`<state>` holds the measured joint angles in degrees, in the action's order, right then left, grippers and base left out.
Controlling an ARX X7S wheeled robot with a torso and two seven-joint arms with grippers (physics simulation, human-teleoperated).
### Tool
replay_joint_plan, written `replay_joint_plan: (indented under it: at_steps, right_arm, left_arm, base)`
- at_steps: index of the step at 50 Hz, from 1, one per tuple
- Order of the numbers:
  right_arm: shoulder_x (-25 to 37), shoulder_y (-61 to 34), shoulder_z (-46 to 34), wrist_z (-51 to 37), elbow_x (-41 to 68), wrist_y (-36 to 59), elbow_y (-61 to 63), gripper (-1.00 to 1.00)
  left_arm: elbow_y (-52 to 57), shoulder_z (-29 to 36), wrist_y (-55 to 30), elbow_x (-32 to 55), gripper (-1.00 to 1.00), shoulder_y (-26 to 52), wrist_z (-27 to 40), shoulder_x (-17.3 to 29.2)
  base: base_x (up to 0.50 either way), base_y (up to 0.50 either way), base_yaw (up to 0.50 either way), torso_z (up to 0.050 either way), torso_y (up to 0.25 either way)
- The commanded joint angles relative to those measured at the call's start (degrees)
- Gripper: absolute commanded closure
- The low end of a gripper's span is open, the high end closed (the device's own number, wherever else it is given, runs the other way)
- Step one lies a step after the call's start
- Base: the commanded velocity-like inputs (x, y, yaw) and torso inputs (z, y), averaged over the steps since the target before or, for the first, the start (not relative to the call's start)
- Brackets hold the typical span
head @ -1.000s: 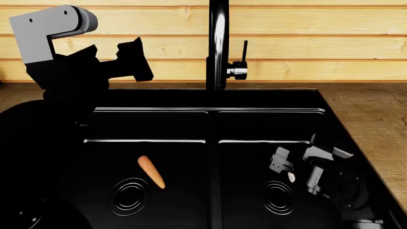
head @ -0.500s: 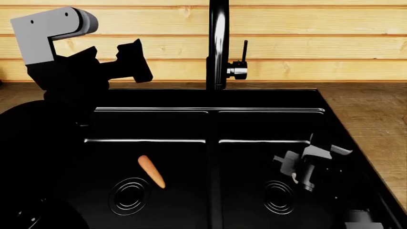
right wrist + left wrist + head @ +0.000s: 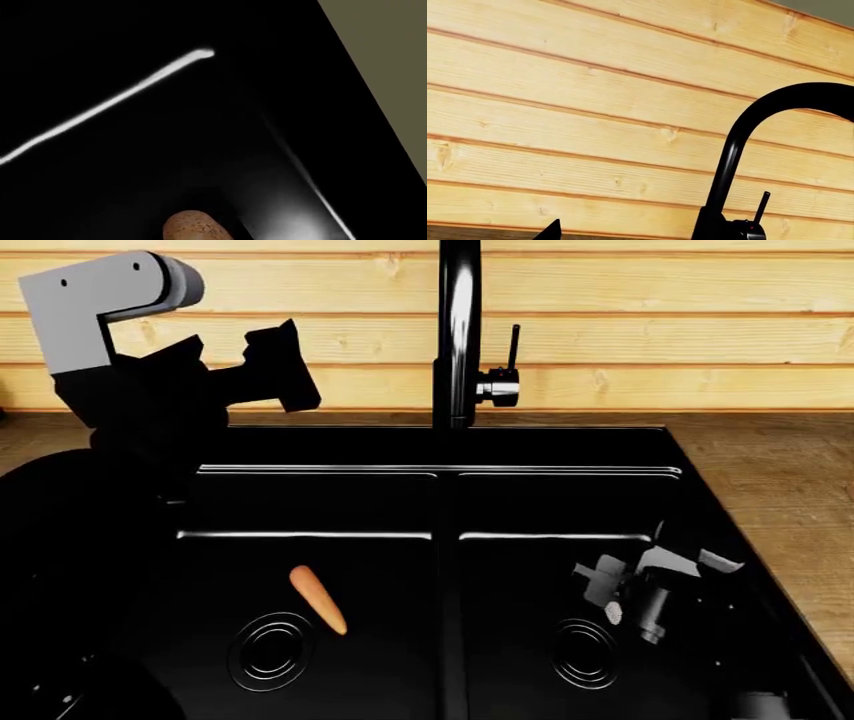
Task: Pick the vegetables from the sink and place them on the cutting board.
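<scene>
The orange carrot (image 3: 318, 600) lies on the floor of the left basin of the black sink (image 3: 561, 450), beside a round drain (image 3: 271, 650). In the right basin my right gripper (image 3: 627, 598) reaches down and is shut on the small brown potato (image 3: 613, 613). The right wrist view shows the potato's speckled end (image 3: 193, 229) at the bottom edge. My left gripper (image 3: 283, 365) hangs open and empty above the sink's back left, facing the wall. Only one black fingertip (image 3: 554, 231) shows in the left wrist view. The cutting board is out of view.
A tall black faucet (image 3: 457, 330) with a side lever (image 3: 507, 365) rises behind the basin divider, close to the left gripper. Wood countertop (image 3: 787, 490) runs along the sink's right. A plank wall (image 3: 641, 300) is behind. The right basin's drain (image 3: 585, 652) lies just beside the right gripper.
The right gripper's fingers have drawn together around the potato in the right basin. The left arm and the carrot have not moved.
</scene>
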<state>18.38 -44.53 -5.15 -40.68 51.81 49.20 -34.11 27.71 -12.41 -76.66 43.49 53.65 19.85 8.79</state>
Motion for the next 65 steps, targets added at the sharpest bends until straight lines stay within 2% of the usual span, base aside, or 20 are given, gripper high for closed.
replay_joint_plan:
  at_steps: [1, 12, 15, 18, 20, 22, 24, 26, 28, 30, 37, 42, 48, 65]
  right_arm:
    - [1.8, 2.4, 2.8, -4.9, 9.2, 6.0, 13.2, 1.00]
    - [3.3, -0.2, 6.8, -12.5, 16.3, 12.4, 23.9, 1.00]
    - [3.6, -0.3, 7.6, -14.3, 18.4, 14.1, 26.6, 1.00]
    - [4.1, -0.6, 8.2, -16.2, 20.6, 16.1, 29.4, 1.00]
    - [4.6, -1.2, 8.8, -17.7, 22.3, 17.5, 31.4, 1.00]
    - [5.1, -1.9, 9.4, -19.5, 24.3, 19.2, 33.6, 1.00]
    - [5.5, -2.6, 10.1, -21.2, 26.5, 20.6, 35.4, 1.00]
    - [5.8, -3.1, 10.7, -22.7, 28.3, 21.5, 36.6, 1.00]
    - [6.0, -3.6, 11.2, -23.9, 29.7, 22.2, 37.5, 1.00]
    - [6.1, -4.0, 11.6, -25.0, 30.9, 22.7, 38.2, 1.00]
    - [6.6, -4.9, 13.0, -28.8, 34.7, 23.7, 39.8, 1.00]
    - [7.0, -5.2, 13.5, -30.0, 35.9, 23.7, 40.2, 1.00]
    - [7.1, -5.6, 13.6, -30.9, 37.0, 23.8, 40.5, 1.00]
    - [7.8, -6.5, 12.9, -31.3, 37.5, 23.4, 40.5, 1.00]
  left_arm:
    - [0.1, -0.2, -0.2, 1.0, -1.00, 0.3, 0.8, -0.2]
    - [1.3, -1.0, -1.4, 2.7, -1.00, 0.2, 1.8, -0.1]
    - [3.7, -2.9, -4.4, 5.1, -1.00, 0.3, 3.2, -0.6]
    - [5.2, -8.0, -10.5, 9.5, -1.00, 1.3, 6.2, -2.9]
    - [3.9, -11.4, -13.2, 17.6, -1.00, 1.6, 13.1, -3.4]
    - [1.0, -13.1, -13.2, 32.9, -1.00, 2.0, 26.1, -1.9]
    - [-2.6, -11.2, -12.7, 48.3, -1.00, 2.9, 42.5, 0.5]
    - [-4.2, -8.0, -9.3, 59.4, -1.00, 3.3, 54.7, 2.8]
    - [-4.2, -4.5, -6.4, 65.2, -1.00, 3.5, 62.0, 5.1]
    - [-3.8, -2.4, -5.2, 67.6, -1.00, 3.6, 65.2, 6.5]
    - [-4.3, 1.2, -6.0, 64.1, -1.00, 1.4, 66.2, 7.6]
    - [-7.7, 3.9, -9.3, 54.8, -1.00, -1.6, 59.3, 7.3]
    - [-10.7, 8.0, -9.3, 46.1, -1.00, -4.9, 51.8, 7.5]
    - [-13.3, 12.5, -5.7, 41.2, -1.00, -10.6, 46.4, 7.2]
  base:
    - [0.00, 0.00, 0.00, 0.000, 0.000]
    - [0.00, 0.00, 0.00, 0.000, 0.000]
    - [0.00, 0.00, 0.00, 0.000, 0.000]
    - [0.00, 0.00, 0.00, 0.000, 0.000]
    - [0.00, 0.00, 0.00, 0.000, 0.000]
    - [0.00, 0.00, 0.00, 0.000, 0.000]
    - [0.00, 0.00, 0.00, 0.000, 0.000]
    - [0.00, 0.00, 0.00, 0.000, 0.000]
    - [0.00, 0.00, 0.00, 0.000, 0.000]
    - [0.00, 0.00, 0.00, 0.000, 0.000]
    - [0.00, 0.00, 0.00, 0.000, 0.000]
    - [0.00, 0.00, 0.00, 0.000, 0.000]
    - [0.00, 0.00, 0.00, 0.000, 0.000]
    - [0.00, 0.00, 0.00, 0.000, 0.000]
